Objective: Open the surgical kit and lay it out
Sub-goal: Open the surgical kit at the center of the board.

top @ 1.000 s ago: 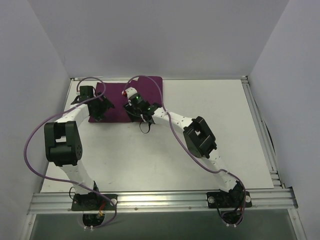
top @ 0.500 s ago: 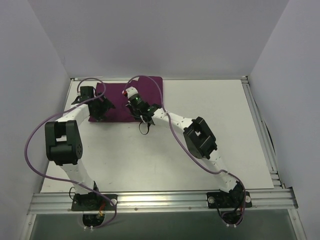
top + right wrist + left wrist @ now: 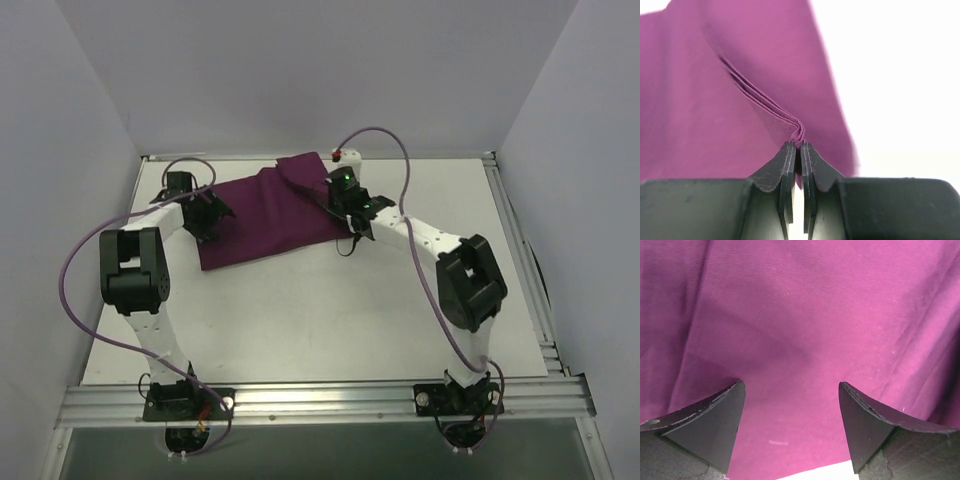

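The dark magenta-purple cloth wrap (image 3: 265, 215) lies spread at the back of the white table, its right end lifted into a ridge. My right gripper (image 3: 333, 190) is shut on a folded edge of the cloth (image 3: 799, 131) and holds it up, the folds running away from the fingertips (image 3: 788, 150). My left gripper (image 3: 207, 215) is open just over the cloth's left part; its view shows the two fingers (image 3: 715, 415) spread wide over flat cloth (image 3: 800, 330). The steel tray and the silver instruments are hidden or out of view.
The white table (image 3: 330, 310) has a raised metal rail (image 3: 320, 400) along its near edge and grey walls on three sides. Purple cables (image 3: 75, 290) loop beside both arms. A strip of table shows under the cloth's edge in the left wrist view (image 3: 815, 474).
My right gripper has moved to the right with the cloth edge in it, pulling the wrap open and wider across the table. My left gripper has shifted slightly on the cloth's left part.
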You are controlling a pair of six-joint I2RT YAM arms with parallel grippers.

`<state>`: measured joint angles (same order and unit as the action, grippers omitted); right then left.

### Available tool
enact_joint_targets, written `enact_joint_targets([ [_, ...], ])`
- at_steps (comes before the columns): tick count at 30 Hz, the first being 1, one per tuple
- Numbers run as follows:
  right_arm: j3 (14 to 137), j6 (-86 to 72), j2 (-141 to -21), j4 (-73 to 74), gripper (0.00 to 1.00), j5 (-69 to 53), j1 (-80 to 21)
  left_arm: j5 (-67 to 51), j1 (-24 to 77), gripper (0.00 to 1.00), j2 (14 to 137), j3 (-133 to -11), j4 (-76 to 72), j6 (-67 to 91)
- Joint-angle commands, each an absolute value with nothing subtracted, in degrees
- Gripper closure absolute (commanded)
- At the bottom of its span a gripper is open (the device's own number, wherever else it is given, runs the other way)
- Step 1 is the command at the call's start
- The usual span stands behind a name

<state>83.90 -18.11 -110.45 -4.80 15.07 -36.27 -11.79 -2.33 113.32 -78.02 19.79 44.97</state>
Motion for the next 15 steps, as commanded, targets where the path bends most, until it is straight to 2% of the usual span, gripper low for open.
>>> enact_joint_targets([
  [1, 78.8, -22.6, -102.8, -7.8, 1.0, 17.3, -33.1, -14.9, -1.8, 0.16, 115.6, -81.1, 18.1, 45.2],
  [7, 69.9, -25.9, -95.7, -10.5, 1.0, 15.3, -25.7, -14.2, -0.6, 0.16, 118.1, -82.1, 18.8, 45.9],
  [15, 60.8, -25.7, -92.9, -10.5, 1.0, 13.3, -14.2, -14.7, -0.6, 0.16, 119.9, -84.6, 19.8, 44.6],
])
